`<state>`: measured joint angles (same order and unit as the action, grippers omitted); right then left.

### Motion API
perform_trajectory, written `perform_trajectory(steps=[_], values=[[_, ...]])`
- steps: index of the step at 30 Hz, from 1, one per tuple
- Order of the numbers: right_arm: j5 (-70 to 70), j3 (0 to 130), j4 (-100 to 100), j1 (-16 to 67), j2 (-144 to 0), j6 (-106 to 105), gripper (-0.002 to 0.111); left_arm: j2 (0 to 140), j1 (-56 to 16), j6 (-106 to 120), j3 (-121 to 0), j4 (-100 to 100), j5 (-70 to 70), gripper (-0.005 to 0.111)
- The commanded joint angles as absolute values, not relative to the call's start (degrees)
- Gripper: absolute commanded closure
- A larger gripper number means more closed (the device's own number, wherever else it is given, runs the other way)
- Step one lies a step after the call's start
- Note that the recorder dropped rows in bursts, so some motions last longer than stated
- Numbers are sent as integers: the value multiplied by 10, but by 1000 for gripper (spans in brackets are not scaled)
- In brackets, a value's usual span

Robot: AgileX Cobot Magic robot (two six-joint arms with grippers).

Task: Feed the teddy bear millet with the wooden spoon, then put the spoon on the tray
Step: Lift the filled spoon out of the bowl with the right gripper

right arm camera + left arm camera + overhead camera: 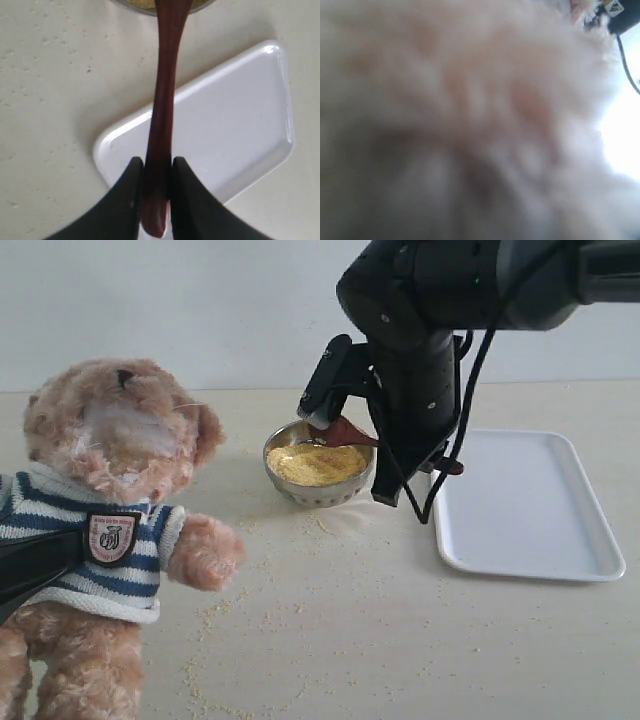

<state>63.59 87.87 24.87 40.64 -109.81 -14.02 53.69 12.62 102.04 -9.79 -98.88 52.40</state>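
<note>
Nearest, at the left of the exterior view, the teddy bear is held upright above the table in its navy-and-white striped shirt. A black part of the left arm crosses the shirt's lower edge. The left hand itself cannot be made out, and the left wrist view shows only blurred pale fur, so I cannot tell whether that hand is open or closed.

Loose yellow grains are scattered over the table in front of and beside the bear. Farther back, near the middle, stands the small steel bowl with a heap of millet inside. The white tray lies flat to its right, apart from it.

Above them, the right hand has its two black fingers closed tight on the thin handle of the wooden spoon. The spoon's round bowl hangs over the steel bowl's far rim, just above the millet, while the handle runs back over the tray's near corner.
</note>
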Motion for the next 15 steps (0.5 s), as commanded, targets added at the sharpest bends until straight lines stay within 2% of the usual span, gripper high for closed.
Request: perform_trajectory(steps=[1, 15], values=[[681, 882, 176, 405, -1053, -161, 108, 538, 128, 1021, -100, -999, 537, 102], [700, 882, -27, 407, -936, -215, 108, 538, 128, 1021, -100, -999, 537, 102]])
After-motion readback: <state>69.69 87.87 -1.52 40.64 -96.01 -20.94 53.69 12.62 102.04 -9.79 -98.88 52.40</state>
